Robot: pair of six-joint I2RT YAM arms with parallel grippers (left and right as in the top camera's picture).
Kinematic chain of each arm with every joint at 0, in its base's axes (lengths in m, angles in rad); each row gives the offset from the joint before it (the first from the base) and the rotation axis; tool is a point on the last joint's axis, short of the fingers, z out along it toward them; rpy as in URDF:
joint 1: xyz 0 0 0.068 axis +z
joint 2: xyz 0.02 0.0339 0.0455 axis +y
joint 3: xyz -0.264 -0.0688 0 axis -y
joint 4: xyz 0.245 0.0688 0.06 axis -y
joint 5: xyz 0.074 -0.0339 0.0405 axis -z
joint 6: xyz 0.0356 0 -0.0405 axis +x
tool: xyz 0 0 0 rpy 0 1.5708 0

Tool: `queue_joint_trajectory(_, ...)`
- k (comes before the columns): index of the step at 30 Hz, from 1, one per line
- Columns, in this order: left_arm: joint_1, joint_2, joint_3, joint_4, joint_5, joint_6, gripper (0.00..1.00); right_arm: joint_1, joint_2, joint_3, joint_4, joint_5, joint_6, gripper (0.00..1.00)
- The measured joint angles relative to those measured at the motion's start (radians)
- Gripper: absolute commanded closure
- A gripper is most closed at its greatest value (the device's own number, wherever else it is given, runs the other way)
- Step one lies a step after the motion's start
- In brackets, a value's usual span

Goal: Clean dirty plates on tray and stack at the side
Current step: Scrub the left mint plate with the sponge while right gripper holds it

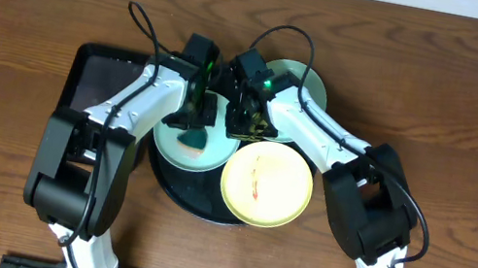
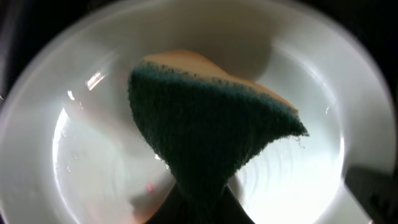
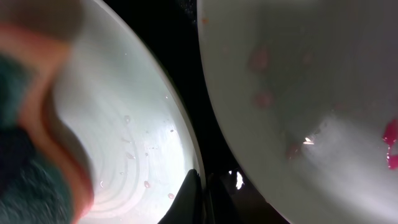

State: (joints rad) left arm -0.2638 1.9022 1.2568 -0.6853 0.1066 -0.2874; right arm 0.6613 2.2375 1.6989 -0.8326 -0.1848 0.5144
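Yellow plate (image 1: 266, 186): red smear (image 1: 256, 178) at centre. Mint plate (image 2: 74, 155): glossy, droplets. Left gripper (image 2: 200, 208) clamped on sponge (image 2: 205, 124); right gripper (image 3: 202, 193) fingers together.

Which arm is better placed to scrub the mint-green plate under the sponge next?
Left. The left gripper is shut on the sponge over that mint-green plate. The right gripper is shut on that plate's rim, beside the yellow plate.
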Motion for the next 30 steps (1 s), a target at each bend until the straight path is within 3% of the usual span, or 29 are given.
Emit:
queue_joint_trajectory(9,0.000,0.000,0.000,-0.027,-0.128,-0.053,0.92,0.000,0.000,0.000,0.000,0.000,0.000,0.99)
queue_joint_trajectory(15,0.001,0.000,0.000,-0.119,-0.034,-0.003,0.93,0.000,0.000,0.000,0.000,0.000,0.000,0.99)
queue_joint_trajectory(24,0.027,0.000,0.004,-0.104,0.054,0.060,0.92,0.000,0.000,0.000,0.000,0.000,0.000,0.99)
queue_joint_trajectory(30,0.126,0.000,0.140,-0.215,0.044,0.066,0.93,0.000,0.000,0.000,0.001,0.000,0.000,0.99)
